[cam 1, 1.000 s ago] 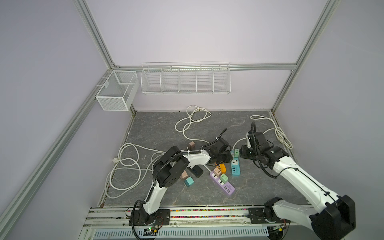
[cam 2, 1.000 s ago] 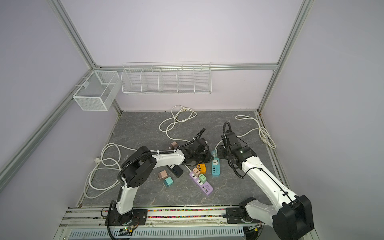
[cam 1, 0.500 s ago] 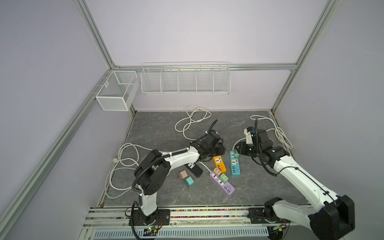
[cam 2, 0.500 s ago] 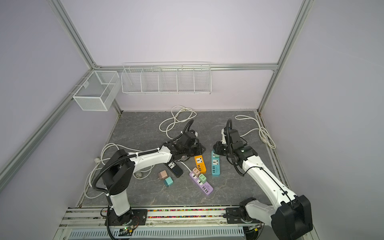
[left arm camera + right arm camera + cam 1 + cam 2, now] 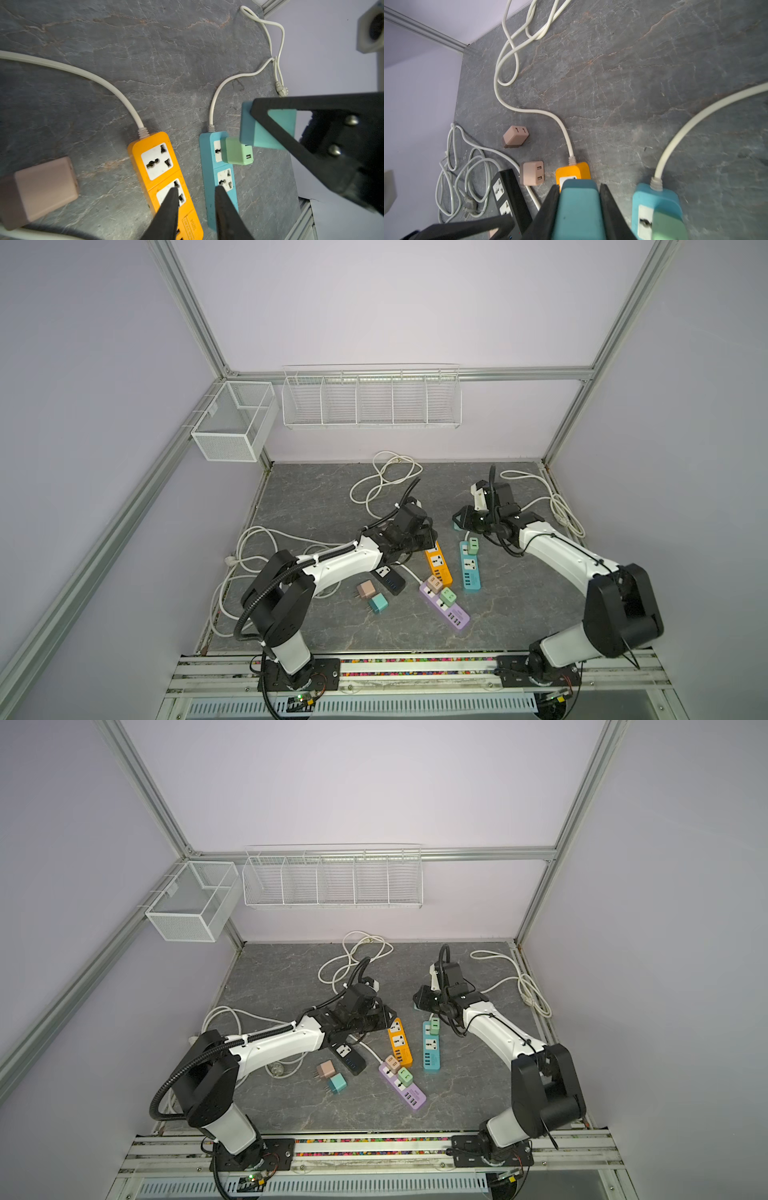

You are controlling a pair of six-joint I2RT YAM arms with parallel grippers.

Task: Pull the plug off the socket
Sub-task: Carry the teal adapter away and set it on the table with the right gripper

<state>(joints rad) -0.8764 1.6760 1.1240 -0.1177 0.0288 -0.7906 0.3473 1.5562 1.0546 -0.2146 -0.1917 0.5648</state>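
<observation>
At the near edge of the grey stone-patterned bench (image 5: 316, 489) lies a purple plastic power strip (image 5: 451, 612), set slantwise. A small pink cube adapter (image 5: 434, 584) and a mint-green cube adapter (image 5: 448, 596) are plugged into its far half. To its left, a loose tan cube adapter (image 5: 365, 589) and a loose turquoise cube adapter (image 5: 378, 603) lie on the bench just beside each other.

A little farther stands a black plastic power strip (image 5: 390, 578). To its right are an orange plastic power strip (image 5: 438, 568) and a light-blue plastic power strip (image 5: 469, 572), side by side but apart. A pale-green cube charger (image 5: 473, 545) sits in the far socket of the light-blue plastic power strip.

The left pincer (image 5: 196, 188) hangs over the far half of the orange strip, its jaws a narrow gap apart with nothing between them. A pink two-port charger block (image 5: 531, 173) lies just left of the orange strip's cord end.

Farther right, the right pincer (image 5: 579, 186) is clamped on a teal cube plug (image 5: 579, 207). The plug is held clear in the air above the far end of the light-blue strip, out of any socket.

Beyond lie coiled white cables (image 5: 386, 477). On the far wall hangs a white wire rack (image 5: 372, 398), and on the left wall a white mesh box (image 5: 232, 427).
</observation>
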